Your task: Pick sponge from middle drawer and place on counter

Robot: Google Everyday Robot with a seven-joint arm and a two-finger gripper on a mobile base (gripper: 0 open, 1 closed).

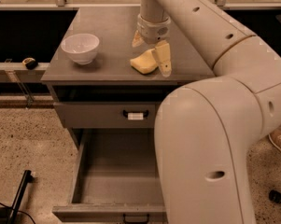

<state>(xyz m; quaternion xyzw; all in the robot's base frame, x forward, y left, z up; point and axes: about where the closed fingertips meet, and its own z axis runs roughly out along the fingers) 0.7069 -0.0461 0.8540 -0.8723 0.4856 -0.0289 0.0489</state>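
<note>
The pale yellow sponge (pixel 143 62) lies on the grey counter (pixel 107 27), near its front edge and right of centre. My gripper (pixel 150 49) hangs from above right over the sponge's right end. It is open: one finger (pixel 163 59) stands in front of the sponge's right end and the other (pixel 137 40) shows behind it. I cannot tell whether the fingers touch the sponge. The middle drawer (pixel 116 171) below is pulled out, and the part I can see is empty.
A white bowl (pixel 80 48) stands on the counter's left side. The top drawer (pixel 135 114) is shut. My arm's large white links (pixel 210 139) fill the right foreground and hide the drawer's right part. A dark pole (pixel 19 195) lies on the speckled floor at the left.
</note>
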